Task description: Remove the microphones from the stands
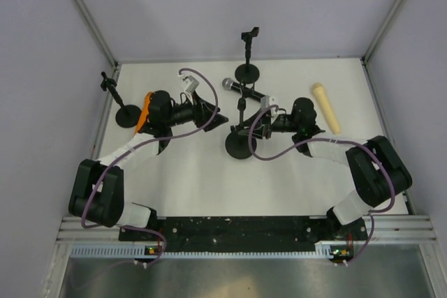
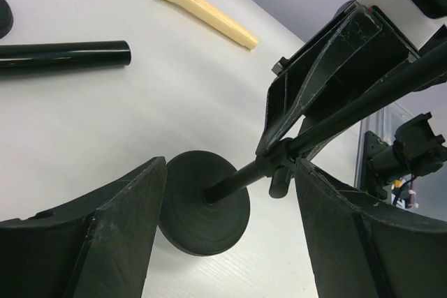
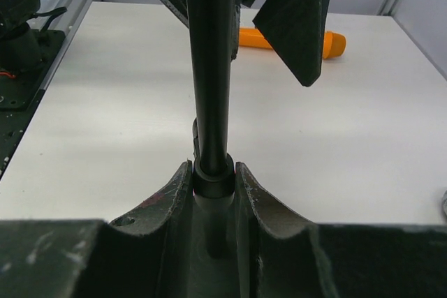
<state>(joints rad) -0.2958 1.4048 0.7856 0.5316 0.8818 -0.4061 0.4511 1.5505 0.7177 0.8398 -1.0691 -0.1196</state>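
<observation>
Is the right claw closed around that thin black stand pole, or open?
Closed: both right gripper fingers press the black stand pole from either side.

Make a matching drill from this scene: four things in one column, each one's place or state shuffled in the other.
Things
1. cream microphone
2. orange microphone
3. left gripper
4. right gripper

Place or state
A. shut on the stand pole
B. lying on the table, far right
C. open, jaws wide apart
D. lying on the table, partly under the left arm

Pairs: 1-B, 2-D, 3-C, 4-A
</observation>
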